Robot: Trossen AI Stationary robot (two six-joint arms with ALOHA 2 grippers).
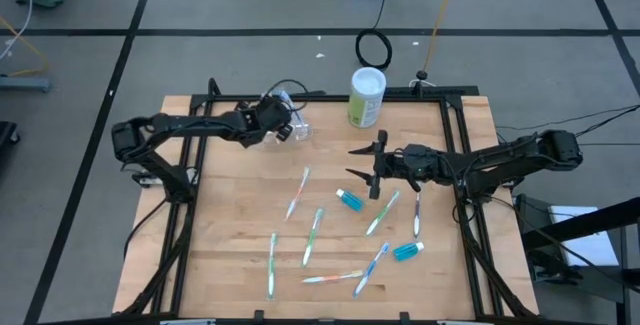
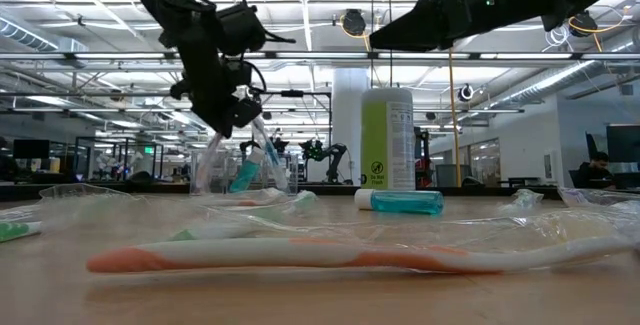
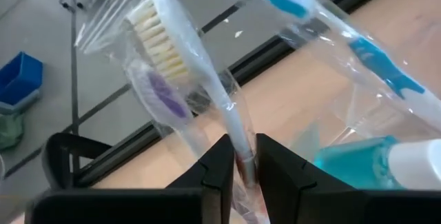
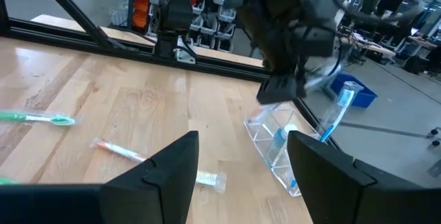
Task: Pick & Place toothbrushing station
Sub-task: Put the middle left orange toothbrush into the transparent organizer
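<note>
The clear plastic holder (image 1: 297,129) stands at the far left of the table, tilted in the right wrist view (image 4: 275,145). It holds a blue toothbrush (image 4: 337,114) and a blue toothpaste tube (image 3: 375,165). My left gripper (image 1: 280,129) is right over the holder and shut on a white toothbrush (image 3: 176,41) in a clear wrapper. A purple toothbrush (image 3: 162,96) lies behind it. My right gripper (image 1: 362,168) is open and empty above mid-table, near a loose toothpaste tube (image 1: 349,199). My left gripper pinches the white toothbrush's slim handle (image 3: 239,141) between its two fingers (image 3: 215,165), wrapper and all. The fingers lie across the handle. The bristled head reaches out past the fingertips, beside the holder's clear wall. Whether the brush's other end rests in the holder is hidden by the fingers.
Several wrapped toothbrushes lie loose on the near half of the table, among them an orange one (image 1: 298,193) and a green one (image 1: 313,237). A second toothpaste tube (image 1: 408,251) lies near right. A tall white-and-green canister (image 1: 366,97) stands at the far edge.
</note>
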